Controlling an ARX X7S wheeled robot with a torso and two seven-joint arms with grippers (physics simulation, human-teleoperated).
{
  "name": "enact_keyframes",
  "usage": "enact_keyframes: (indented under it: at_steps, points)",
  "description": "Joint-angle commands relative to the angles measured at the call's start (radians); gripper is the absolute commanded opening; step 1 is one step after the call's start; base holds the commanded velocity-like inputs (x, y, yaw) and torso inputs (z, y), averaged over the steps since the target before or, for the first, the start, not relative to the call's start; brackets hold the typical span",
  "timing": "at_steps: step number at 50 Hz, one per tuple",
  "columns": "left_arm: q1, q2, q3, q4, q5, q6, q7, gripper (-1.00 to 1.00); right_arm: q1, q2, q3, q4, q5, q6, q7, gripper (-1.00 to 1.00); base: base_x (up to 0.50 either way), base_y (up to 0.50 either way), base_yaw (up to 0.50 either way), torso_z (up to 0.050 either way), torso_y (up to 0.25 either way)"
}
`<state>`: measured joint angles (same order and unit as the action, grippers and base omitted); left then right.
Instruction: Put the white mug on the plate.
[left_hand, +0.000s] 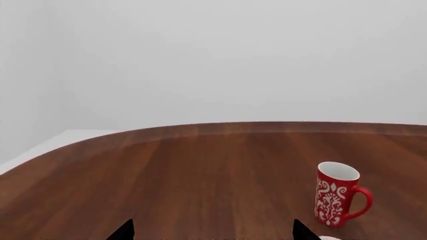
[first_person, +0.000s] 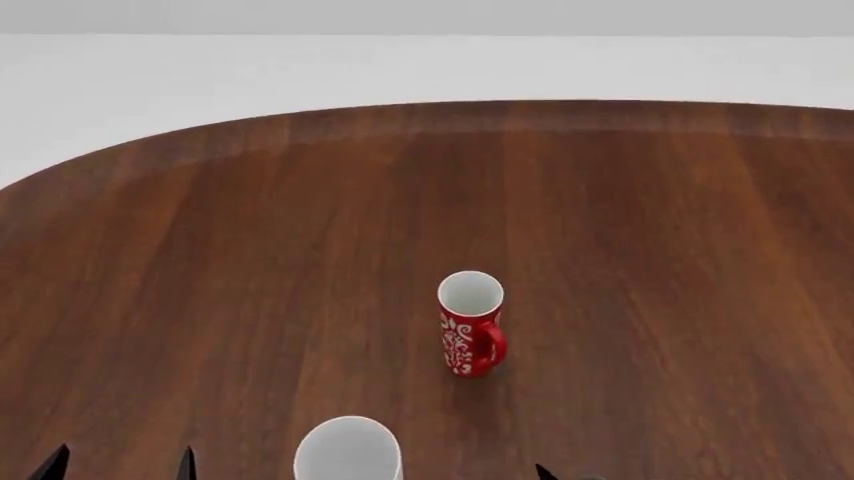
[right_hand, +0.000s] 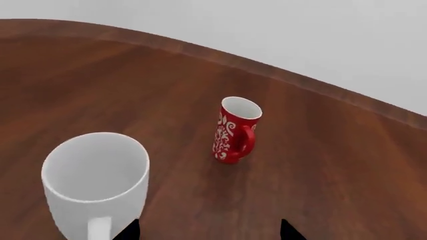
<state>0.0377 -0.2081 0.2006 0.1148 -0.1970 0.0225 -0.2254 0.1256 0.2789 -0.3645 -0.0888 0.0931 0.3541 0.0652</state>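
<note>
- Standing upright at the near edge of the table (first_person: 200, 260), the white mug (first_person: 348, 450) is cut off by the bottom of the head view; its mouth faces up and shows nothing inside; the right wrist view shows its handle (right_hand: 99, 229) on the near side.
- The red mug (first_person: 470, 325) stands upright farther in and slightly right of the white mug, apart from it; its white swirl pattern and handle face near and right.
- The plate does not show in any view; a small pale sliver (left_hand: 329, 238) at the lower edge of the left wrist view is too little to name.
- Left gripper (first_person: 120, 465): two dark fingertips (first_person: 54, 462) show at the near left, spread apart with nothing between them; it sits left of the white mug, not touching it.
- Right gripper (right_hand: 210, 230): its tips (right_hand: 288, 231) stand spread in the right wrist view, released and empty; the white mug sits just beside the left tip; in the head view only one tip shows.
</note>
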Motion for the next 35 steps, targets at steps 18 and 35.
enact_keyframes:
  at_steps: [18,35]
  points:
    - [0.010,-0.016,0.013,-0.003,-0.009,0.012,-0.017,1.00,0.026,-0.003,-0.049,0.138,0.023,-0.007,-0.059,1.00,0.00,0.00,0.00,0.000,0.000]
    - [0.027,-0.030,0.017,0.017,-0.016,0.015,-0.028,1.00,0.051,-0.023,-0.093,0.174,0.031,-0.019,-0.097,1.00,0.00,0.00,0.00,0.000,0.000]
